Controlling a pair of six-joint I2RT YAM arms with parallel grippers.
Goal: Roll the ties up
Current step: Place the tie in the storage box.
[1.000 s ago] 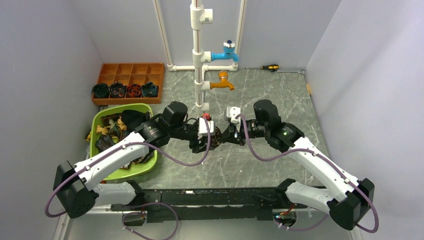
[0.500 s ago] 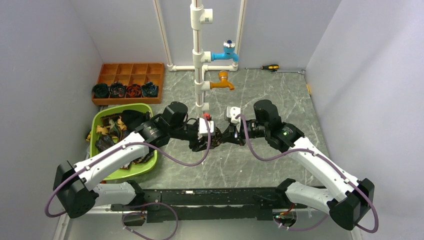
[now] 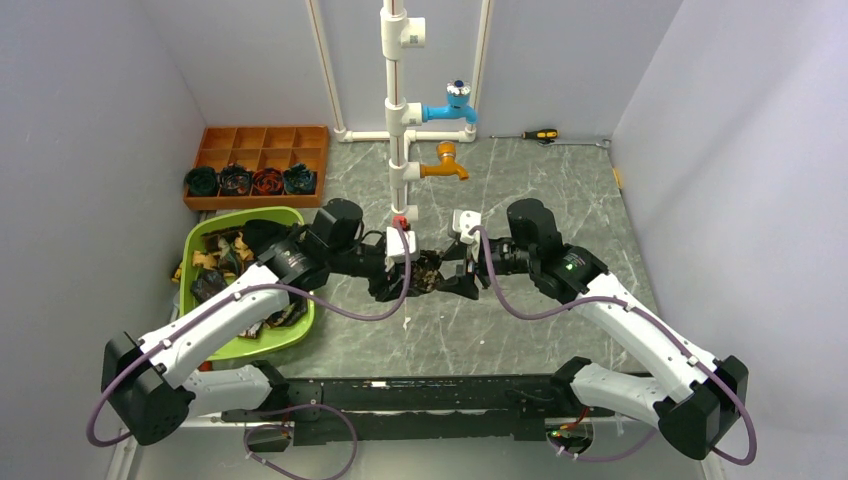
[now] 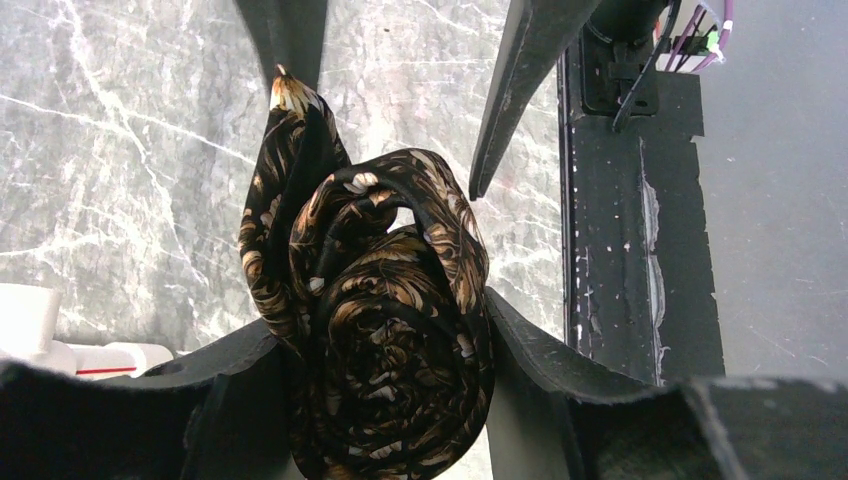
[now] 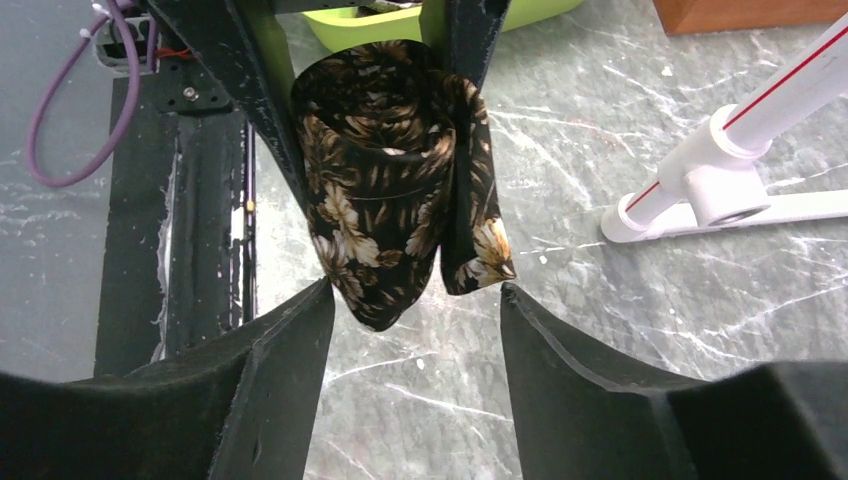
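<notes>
A rolled tie [image 4: 390,350], black with a brown and tan leaf pattern, hangs well above the marble table as a tight coil [image 3: 428,270]. My left gripper [image 4: 380,315] is shut on it, one finger on each side of the coil. The loose tail end [image 5: 485,250] hangs beside the roll [image 5: 385,200]. My right gripper [image 5: 415,290] is open, facing the roll from the right, its fingertips [image 5: 318,300] on either side of the fabric's edge. More limp ties [image 3: 225,262] lie in the green basin. Several coiled ties [image 3: 250,181] sit in the wooden tray.
The green basin [image 3: 240,348] stands behind and partly under my left arm. Behind it, the compartmented wooden tray [image 3: 262,140] sits against the left wall. A white pipe stand [image 3: 397,120] with blue and orange taps rises behind the grippers. A screwdriver [image 3: 540,134] lies at the back.
My right gripper has opened and let go of the tie. My left arm has shifted slightly left, still holding the roll.
</notes>
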